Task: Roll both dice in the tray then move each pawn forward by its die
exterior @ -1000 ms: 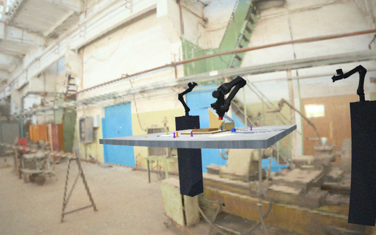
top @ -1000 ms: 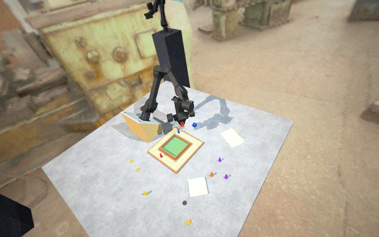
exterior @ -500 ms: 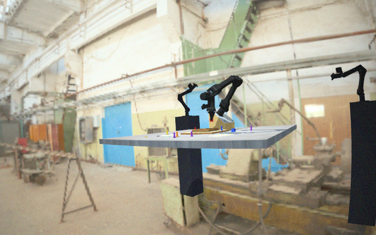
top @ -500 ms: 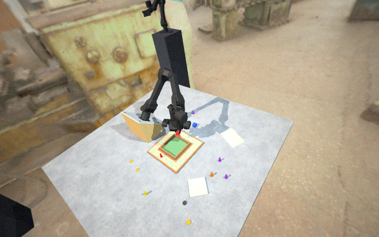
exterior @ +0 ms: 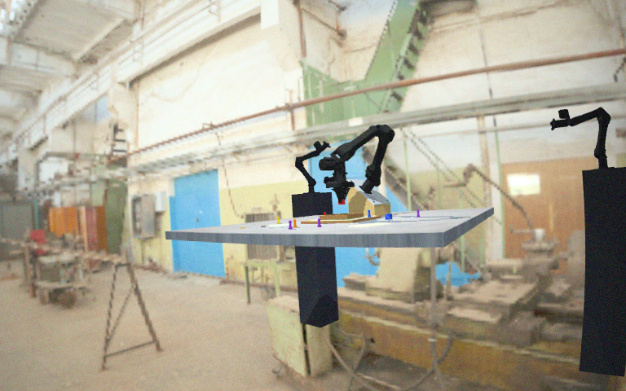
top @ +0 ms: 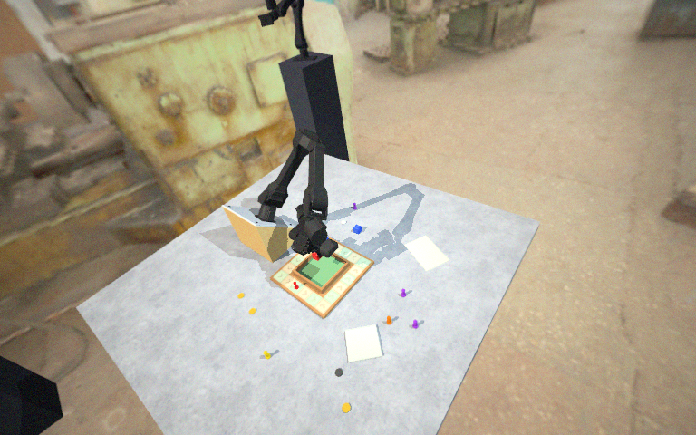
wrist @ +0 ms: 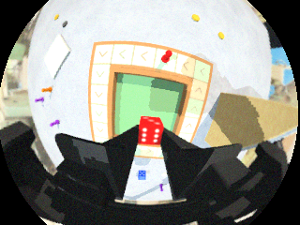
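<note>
My gripper [top: 314,251] [exterior: 341,198] [wrist: 149,129] is shut on the red die [top: 315,256] [exterior: 341,202] [wrist: 150,126]. It holds the die above the tray [top: 322,289] [wrist: 112,103] in the middle of the board [top: 323,308] [wrist: 98,86], near the tray's arm-side wall in the wrist view. The red pawn [top: 295,285] [exterior: 324,213] [wrist: 167,56] stands on the board's track. The blue pawn [exterior: 369,213] stands at the board's arm side; the arm mostly hides it in the top view, and the wrist view does not show it. The blue die [top: 357,229] [exterior: 388,217] [wrist: 142,174] lies on the table beside the board.
A tan sloped block [top: 248,233] [wrist: 234,114] stands beside the board under the arm's base. A purple pawn [top: 354,207] stands beyond the blue die. Two white squares [top: 427,253] [top: 362,343], an orange pawn [top: 389,320], a yellow pawn [top: 266,354], more purple pawns and several discs lie around.
</note>
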Controlling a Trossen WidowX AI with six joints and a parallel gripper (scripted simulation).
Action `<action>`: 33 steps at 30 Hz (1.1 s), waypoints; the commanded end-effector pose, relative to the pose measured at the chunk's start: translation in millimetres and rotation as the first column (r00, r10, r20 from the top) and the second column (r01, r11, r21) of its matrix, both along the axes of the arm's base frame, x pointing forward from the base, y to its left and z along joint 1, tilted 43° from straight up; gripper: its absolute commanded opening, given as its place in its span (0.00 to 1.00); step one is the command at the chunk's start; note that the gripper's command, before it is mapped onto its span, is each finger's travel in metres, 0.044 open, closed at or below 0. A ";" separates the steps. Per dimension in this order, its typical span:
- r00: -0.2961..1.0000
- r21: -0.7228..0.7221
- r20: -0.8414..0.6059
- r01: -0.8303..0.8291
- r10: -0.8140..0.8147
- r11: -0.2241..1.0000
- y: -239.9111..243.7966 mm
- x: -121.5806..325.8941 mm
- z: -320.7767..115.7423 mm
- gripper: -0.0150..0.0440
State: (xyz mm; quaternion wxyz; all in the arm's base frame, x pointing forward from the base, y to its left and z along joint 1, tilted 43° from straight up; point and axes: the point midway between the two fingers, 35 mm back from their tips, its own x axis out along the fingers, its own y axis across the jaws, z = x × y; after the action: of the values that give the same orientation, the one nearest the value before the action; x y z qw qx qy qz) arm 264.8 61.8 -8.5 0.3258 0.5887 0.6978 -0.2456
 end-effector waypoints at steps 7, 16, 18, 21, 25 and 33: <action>0.999 -0.173 -0.037 -0.019 0.013 0.985 2.0 -4.2 -8.4 0.25; 0.999 -0.451 -0.023 -0.031 0.024 0.892 2.7 -9.2 -15.0 0.25; 1.000 -0.507 -0.007 -0.023 0.022 0.862 2.6 -9.2 -15.3 0.25; 1.000 -0.583 0.024 -0.001 0.018 0.812 2.5 -9.0 -15.4 0.25; 0.997 -0.671 0.081 0.045 0.013 0.740 2.8 -8.9 -15.8 0.25; 0.989 -0.730 0.144 0.099 0.010 0.676 2.5 -4.8 -3.5 0.25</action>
State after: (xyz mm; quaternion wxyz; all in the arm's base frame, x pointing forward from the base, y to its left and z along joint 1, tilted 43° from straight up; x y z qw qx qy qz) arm 257.5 66.6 -20.8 0.5684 0.4408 0.5144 -0.4670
